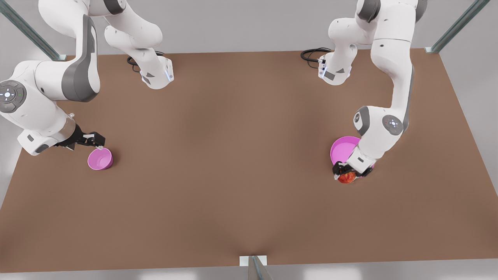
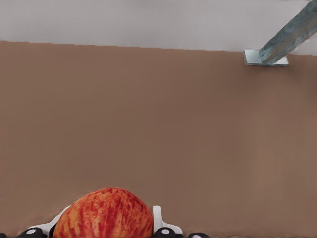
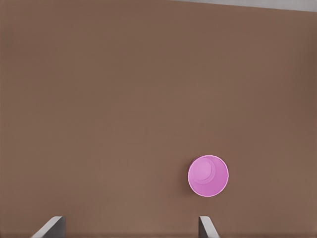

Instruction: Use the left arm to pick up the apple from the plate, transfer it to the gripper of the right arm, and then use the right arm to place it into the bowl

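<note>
Left end effector point(image 1: 344, 174) gripping apple point(image 1: 346, 177), plate point(image 1: 341, 149) half hidden by arm

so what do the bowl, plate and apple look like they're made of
The bowl and plate look like smooth matte plastic: flat, even magenta with no pattern or glare. The apple has streaked red-and-yellow skin like real fruit, though it may be a model; the left gripper holds it.

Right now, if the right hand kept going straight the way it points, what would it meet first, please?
Probably the bare table. The right hand is open, and the bowl sits off to one side of its line, though depth is unclear.
</note>
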